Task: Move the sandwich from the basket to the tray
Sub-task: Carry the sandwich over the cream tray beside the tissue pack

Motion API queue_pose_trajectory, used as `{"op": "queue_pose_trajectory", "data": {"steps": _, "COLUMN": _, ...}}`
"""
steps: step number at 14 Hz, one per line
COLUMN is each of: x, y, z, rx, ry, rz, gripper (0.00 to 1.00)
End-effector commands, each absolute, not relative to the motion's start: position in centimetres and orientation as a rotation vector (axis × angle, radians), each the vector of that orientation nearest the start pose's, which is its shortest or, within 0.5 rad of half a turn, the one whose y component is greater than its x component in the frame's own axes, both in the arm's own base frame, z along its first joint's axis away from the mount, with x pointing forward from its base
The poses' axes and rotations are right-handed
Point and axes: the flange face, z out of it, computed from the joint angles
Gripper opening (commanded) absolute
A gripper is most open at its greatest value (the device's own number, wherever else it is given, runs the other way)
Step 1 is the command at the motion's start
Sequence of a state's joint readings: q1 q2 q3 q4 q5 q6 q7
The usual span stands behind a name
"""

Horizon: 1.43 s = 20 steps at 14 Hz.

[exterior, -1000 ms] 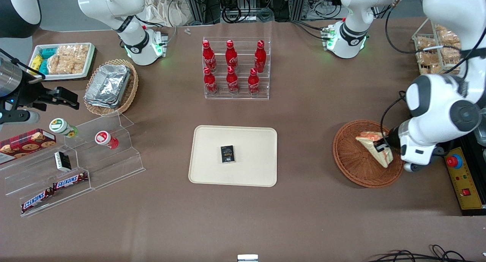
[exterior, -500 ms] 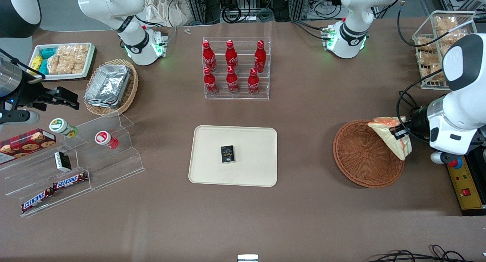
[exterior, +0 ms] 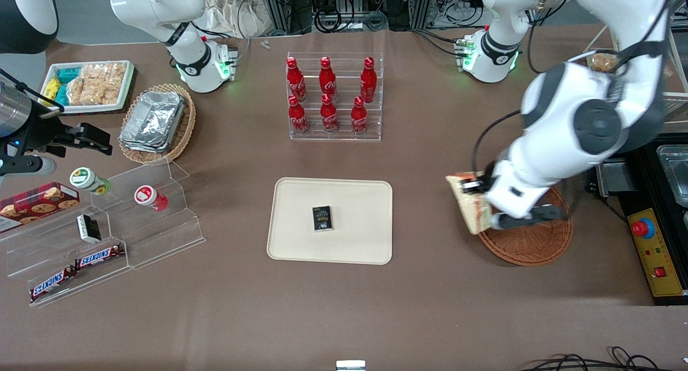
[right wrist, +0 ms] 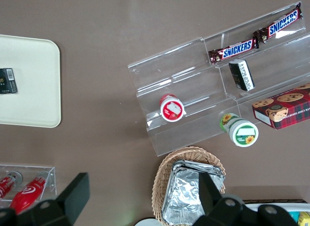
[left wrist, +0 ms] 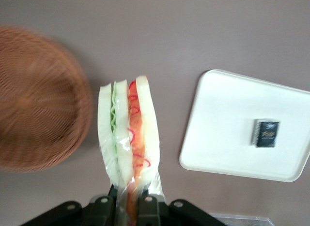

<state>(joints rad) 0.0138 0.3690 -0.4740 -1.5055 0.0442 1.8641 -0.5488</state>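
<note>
The gripper [exterior: 475, 191], at centre right of the front view, has its jaws pinching the sandwich [exterior: 472, 204], which hangs clear of the bench at the rim of the round basket [exterior: 529, 242] on the side toward the tray [exterior: 330, 196]. In the left wrist view the sandwich [left wrist: 128, 138] shows its green and red-orange filling edge-on, with the basket [left wrist: 38, 100] to one side and the tray [left wrist: 227, 129] to the other, bare bench [left wrist: 169, 46] between them. A small dark packet [exterior: 322, 219] lies near the tray's middle (the only thing on it). In the front view a clear rack of red bottles [exterior: 329, 94] stands above the tray, well apart from the sandwich.
</note>
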Motion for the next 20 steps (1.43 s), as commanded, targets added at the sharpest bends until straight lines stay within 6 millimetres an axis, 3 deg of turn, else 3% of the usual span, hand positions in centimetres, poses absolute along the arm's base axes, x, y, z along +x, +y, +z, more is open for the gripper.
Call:
{"op": "queue_pose_trajectory", "data": {"steps": 1, "x": 61.5, "y": -32.2, "z": 43.3, "rx": -3.272, "ry": 0.05, "rz": -0.023, "gripper": 0.05}}
{"op": "queue_pose_trajectory", "data": {"steps": 3, "x": 60.7, "y": -36.7, "z": 39.0, "rx": -3.263, "ry": 0.16, "rz": -0.036, "gripper": 0.06}}
{"op": "queue_pose_trajectory", "data": {"steps": 5, "x": 59.9, "y": -39.5, "z": 35.0, "rx": -3.229, "ry": 0.26, "rz": -0.029, "gripper": 0.06}}
{"op": "queue_pose_trajectory", "data": {"steps": 7, "x": 59.0, "y": -41.0, "z": 31.5, "rx": -3.204, "ry": 0.32, "rz": 0.013, "gripper": 0.06}}
{"op": "queue_pose_trajectory", "data": {"steps": 10, "x": 59.3, "y": -41.5, "z": 26.9, "rx": -3.239, "ry": 0.318, "rz": 0.041, "gripper": 0.08}}
{"op": "queue_pose_trajectory", "data": {"steps": 12, "x": 59.5, "y": -41.7, "z": 25.8, "rx": -3.261, "ry": 0.312, "rz": 0.02, "gripper": 0.1}}
{"op": "queue_pose_trajectory", "data": {"steps": 13, "x": 59.5, "y": -41.8, "z": 25.5, "rx": -3.263, "ry": 0.302, "rz": 0.028, "gripper": 0.2}}
{"op": "queue_pose_trajectory", "data": {"steps": 14, "x": 59.4, "y": -41.8, "z": 25.1, "rx": -3.264, "ry": 0.281, "rz": 0.042, "gripper": 0.4}}
{"op": "queue_pose_trajectory", "data": {"steps": 15, "x": 59.3, "y": -41.8, "z": 24.8, "rx": -3.267, "ry": 0.251, "rz": 0.054, "gripper": 0.86}}
{"op": "queue_pose_trajectory", "data": {"steps": 16, "x": 59.3, "y": -41.8, "z": 24.8, "rx": -3.27, "ry": 0.235, "rz": 0.058, "gripper": 0.99}}
{"op": "queue_pose_trajectory", "data": {"steps": 19, "x": 59.6, "y": -41.2, "z": 25.8, "rx": -3.27, "ry": 0.214, "rz": 0.063, "gripper": 0.99}}
{"op": "queue_pose_trajectory", "data": {"steps": 20, "x": 59.7, "y": -41.0, "z": 26.9, "rx": -3.269, "ry": 0.204, "rz": 0.071, "gripper": 0.99}}
